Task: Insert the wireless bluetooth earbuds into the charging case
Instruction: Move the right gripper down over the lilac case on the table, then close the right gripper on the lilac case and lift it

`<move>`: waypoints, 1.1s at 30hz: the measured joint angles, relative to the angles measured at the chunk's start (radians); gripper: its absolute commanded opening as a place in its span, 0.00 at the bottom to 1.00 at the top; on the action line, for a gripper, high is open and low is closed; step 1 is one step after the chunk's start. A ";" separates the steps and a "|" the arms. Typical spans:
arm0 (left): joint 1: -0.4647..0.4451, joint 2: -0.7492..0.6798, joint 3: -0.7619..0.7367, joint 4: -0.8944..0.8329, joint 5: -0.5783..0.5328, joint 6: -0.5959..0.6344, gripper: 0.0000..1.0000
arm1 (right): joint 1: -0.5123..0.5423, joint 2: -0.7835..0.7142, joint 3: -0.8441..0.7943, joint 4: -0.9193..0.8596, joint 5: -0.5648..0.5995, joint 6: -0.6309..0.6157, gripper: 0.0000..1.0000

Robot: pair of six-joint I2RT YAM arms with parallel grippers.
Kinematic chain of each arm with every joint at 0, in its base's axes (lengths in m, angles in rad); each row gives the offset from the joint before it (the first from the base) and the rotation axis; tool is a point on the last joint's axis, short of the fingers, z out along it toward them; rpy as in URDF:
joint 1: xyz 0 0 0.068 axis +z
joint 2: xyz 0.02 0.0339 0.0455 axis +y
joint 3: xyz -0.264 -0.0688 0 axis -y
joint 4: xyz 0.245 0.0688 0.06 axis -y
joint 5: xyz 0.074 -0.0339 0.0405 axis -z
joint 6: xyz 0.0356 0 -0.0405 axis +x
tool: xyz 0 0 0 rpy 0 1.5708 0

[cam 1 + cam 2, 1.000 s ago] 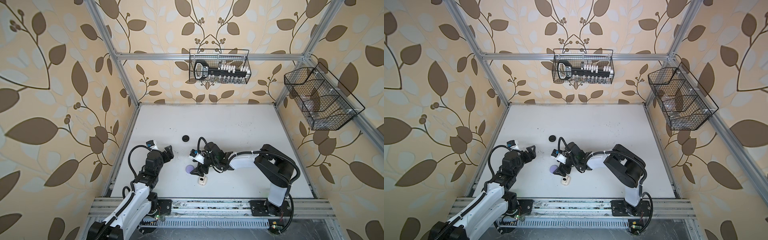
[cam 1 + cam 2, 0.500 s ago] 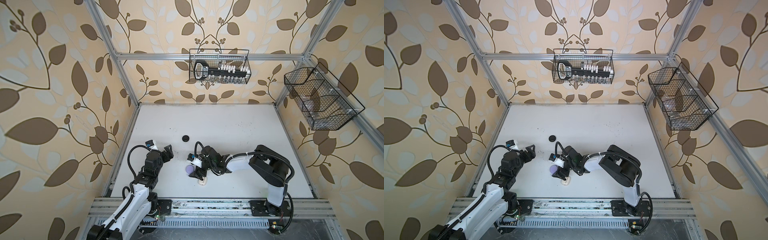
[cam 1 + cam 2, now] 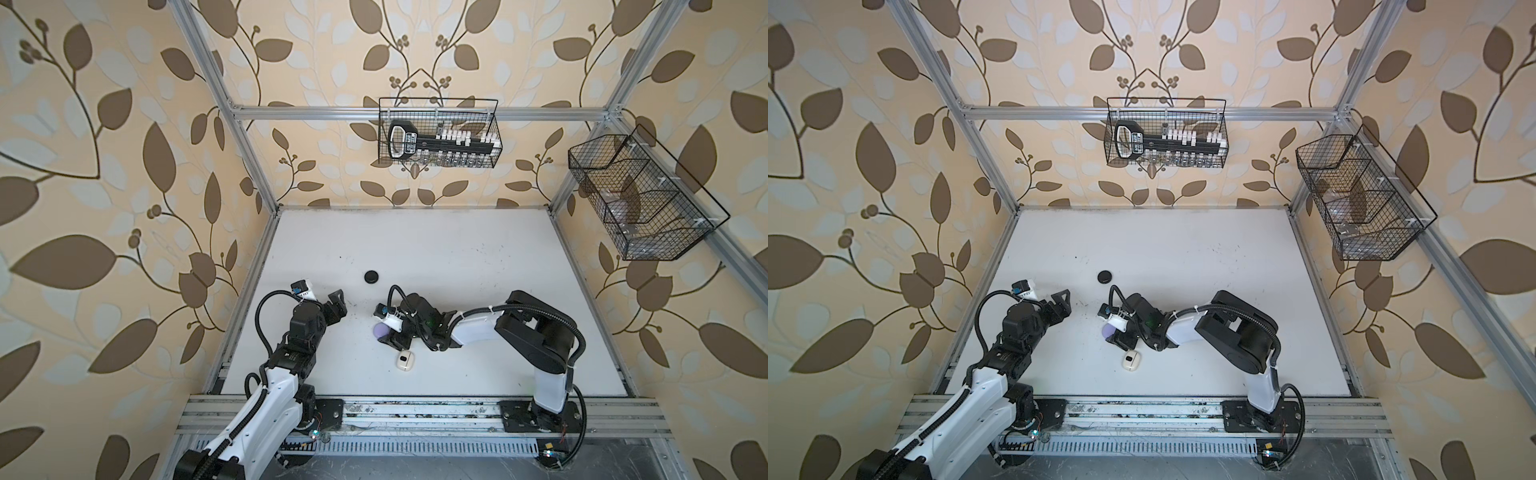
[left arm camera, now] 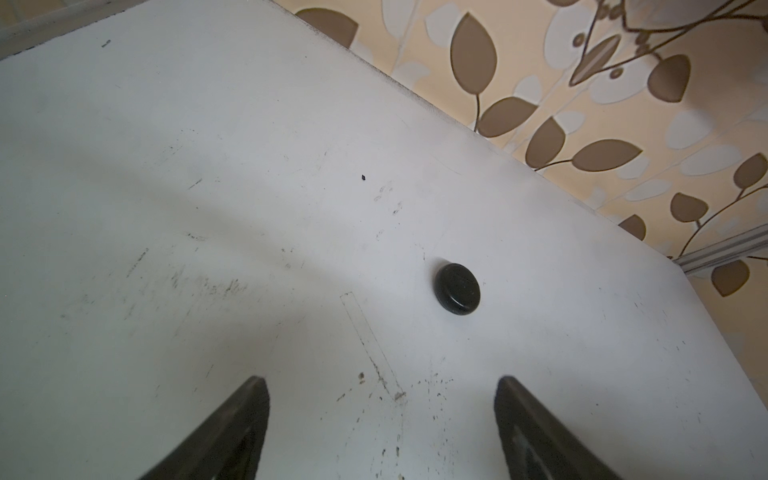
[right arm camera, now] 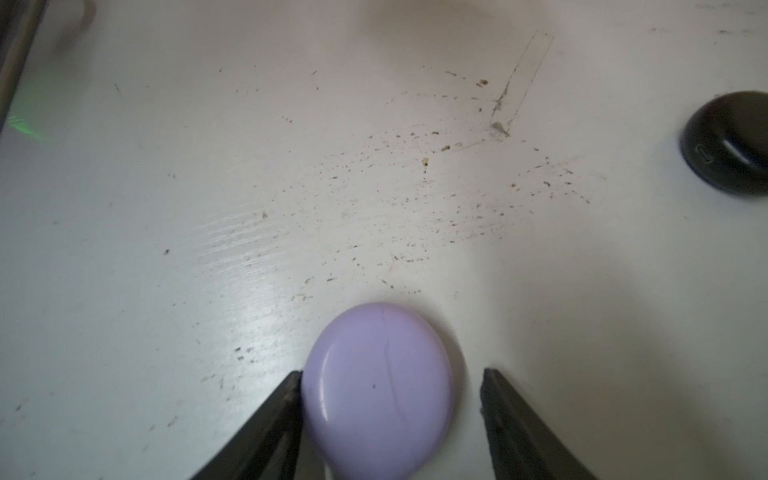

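The right gripper (image 5: 390,374) is straddling the lavender case (image 5: 378,399), fingers apart, one touching; it should be centring before squeezing. The left gripper (image 4: 381,380) is hanging open, well apart. No earbuds showing.

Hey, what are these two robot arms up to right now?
The right gripper straddles a closed lavender case on the white table, jaws open, one finger touching it. The left gripper hangs open above the table near a black case, holding nothing. A cream case lies beside the right gripper.
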 measured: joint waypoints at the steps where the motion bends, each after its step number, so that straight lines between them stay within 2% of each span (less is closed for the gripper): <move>1: 0.000 0.000 0.000 0.000 0.001 0.000 0.86 | 0.000 0.003 0.001 0.006 0.002 0.002 0.70; 7: 0.000 0.000 0.000 0.000 0.011 0.000 0.86 | 0.000 0.024 0.020 0.022 0.007 0.007 0.64; 19: 0.000 0.000 0.000 0.001 0.017 0.000 0.86 | 0.000 0.026 0.021 0.026 0.010 0.014 0.45; 24: 0.000 0.003 0.000 0.013 0.042 0.002 0.90 | 0.000 0.016 0.018 0.019 0.022 0.015 0.40; 29: 0.000 0.028 0.078 -0.040 0.113 -0.003 0.87 | 0.000 -0.082 -0.031 -0.048 0.065 0.017 0.39; 33: 0.000 -0.003 0.219 -0.097 0.187 0.003 0.90 | 0.000 -0.253 -0.093 -0.067 0.104 0.019 0.38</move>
